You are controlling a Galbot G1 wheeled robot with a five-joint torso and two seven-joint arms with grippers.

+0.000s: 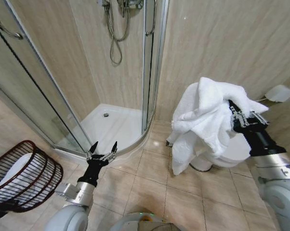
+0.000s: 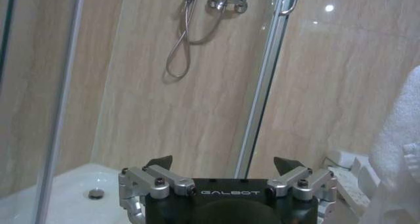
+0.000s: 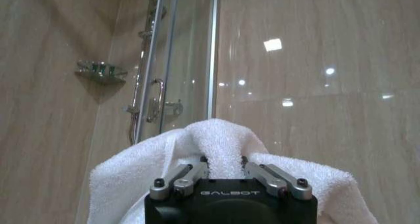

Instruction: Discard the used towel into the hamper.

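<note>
We hold the towel [image 1: 207, 118] pinched in our right gripper [image 1: 237, 117], left gripper [image 1: 102, 150] spread empty (hamper [image 1: 24, 175] far left on the floor), so its trailing folds may snag or slip

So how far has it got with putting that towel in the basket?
The pickup looks done: the right gripper is shut on the white towel, holding it up in the air in front of the toilet. The left gripper hangs open near the shower. What's left is carrying the towel across to the hamper on the floor at the robot's left and dropping it in.
</note>
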